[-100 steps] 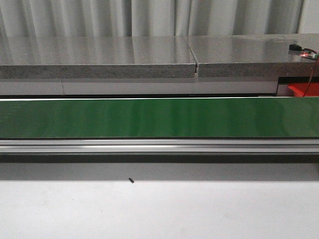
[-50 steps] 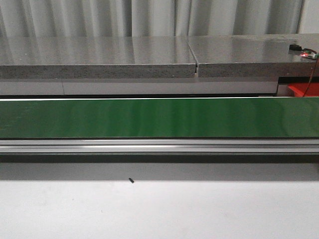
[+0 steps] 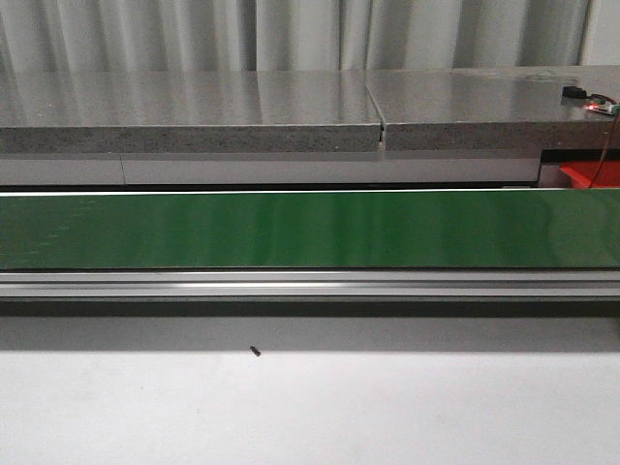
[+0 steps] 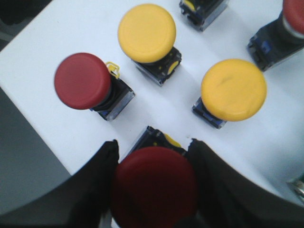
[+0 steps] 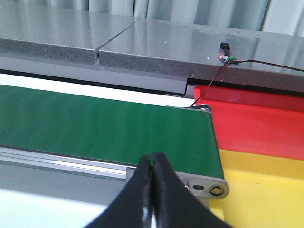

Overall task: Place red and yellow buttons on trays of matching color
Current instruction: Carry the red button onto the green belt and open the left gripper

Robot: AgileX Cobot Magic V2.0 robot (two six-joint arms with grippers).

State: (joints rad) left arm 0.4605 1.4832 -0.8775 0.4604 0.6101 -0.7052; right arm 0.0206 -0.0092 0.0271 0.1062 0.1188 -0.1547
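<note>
In the left wrist view my left gripper (image 4: 153,147) is shut on the dark red cap of a red button (image 4: 154,185), with one black finger against each side of the cap. The button is held up above a white surface (image 4: 42,109). Beyond it stand another red button (image 4: 81,80), two yellow buttons (image 4: 147,32) (image 4: 233,89), and a third red button (image 4: 294,14) at the frame's edge. In the right wrist view my right gripper (image 5: 153,156) is shut and empty, near the end of the green belt (image 5: 95,126). The red tray (image 5: 256,123) and yellow tray (image 5: 266,190) lie beside it.
The front view shows the green conveyor belt (image 3: 310,229) across the table, a grey stone shelf (image 3: 194,107) behind it, and a corner of the red tray (image 3: 581,174) at the right. Neither gripper is in that view. A small circuit board with a wire (image 5: 227,58) lies on the shelf.
</note>
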